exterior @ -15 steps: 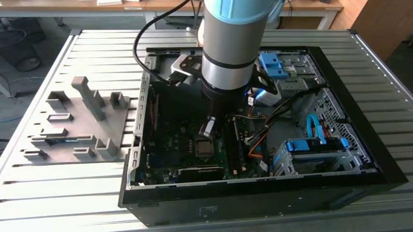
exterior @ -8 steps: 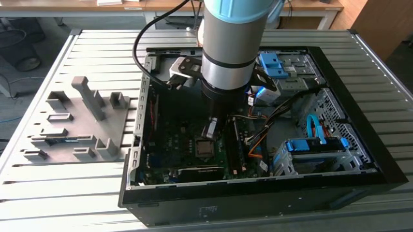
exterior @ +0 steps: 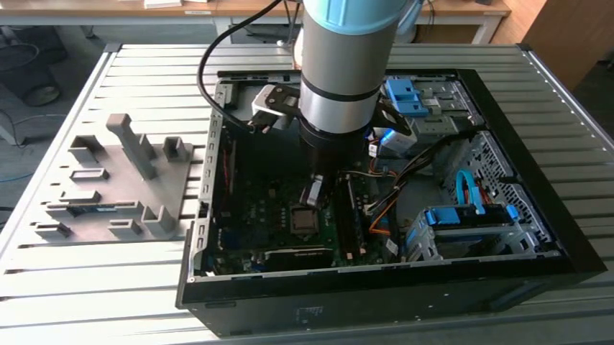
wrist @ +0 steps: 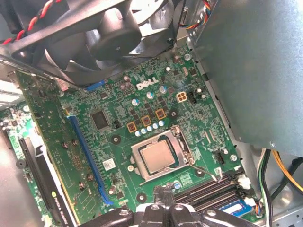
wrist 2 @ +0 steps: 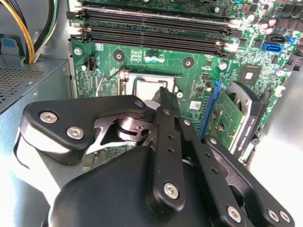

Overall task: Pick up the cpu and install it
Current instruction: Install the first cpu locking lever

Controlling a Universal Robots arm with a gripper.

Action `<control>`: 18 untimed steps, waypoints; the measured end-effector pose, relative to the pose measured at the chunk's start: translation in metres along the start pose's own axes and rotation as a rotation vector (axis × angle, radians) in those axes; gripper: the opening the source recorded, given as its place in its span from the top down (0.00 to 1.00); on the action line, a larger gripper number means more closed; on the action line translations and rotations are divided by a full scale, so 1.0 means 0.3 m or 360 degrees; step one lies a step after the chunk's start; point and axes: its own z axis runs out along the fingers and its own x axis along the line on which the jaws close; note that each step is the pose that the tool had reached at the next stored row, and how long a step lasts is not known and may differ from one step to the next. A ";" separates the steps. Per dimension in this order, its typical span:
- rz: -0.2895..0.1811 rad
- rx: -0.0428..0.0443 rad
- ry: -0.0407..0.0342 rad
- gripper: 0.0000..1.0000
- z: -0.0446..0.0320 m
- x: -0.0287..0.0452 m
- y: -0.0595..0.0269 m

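**Chip in the socket, claw poised above it**

The small flat square cpu with its silvery-grey metal top (wrist: 157,157) lay inside the metal-framed socket (wrist: 181,142) on the green motherboard (wrist: 199,113), square to the frame and level as far as the first wrist view showed. The black two-fingered gripper (wrist 2: 164,97) hung just above it with its fingers drawn together and nothing between them. In the exterior view the grey arm (exterior: 336,65) stood almost upright inside the open black computer case (exterior: 537,165), fingertips close over the socket.

So the carrying looked done, and this read as the tail of the install step: chip placed, claw let go. Whether the thin wire lever (wrist: 208,173) beside the frame was latched, I could not tell.

Any move from here called for a straight, clean line. The black fan (wrist: 113,33) and the long dark memory slots (wrist 2: 156,23) sat near, and a sideways brush against the frame could have unseated the chip.
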 end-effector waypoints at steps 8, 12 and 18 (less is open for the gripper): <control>0.0000 0.0000 0.0000 0.90 -0.013 0.000 0.000; 0.0000 0.0000 0.0000 0.90 -0.055 0.000 0.000; 0.0000 0.0000 -0.0001 0.90 -0.103 -0.010 0.003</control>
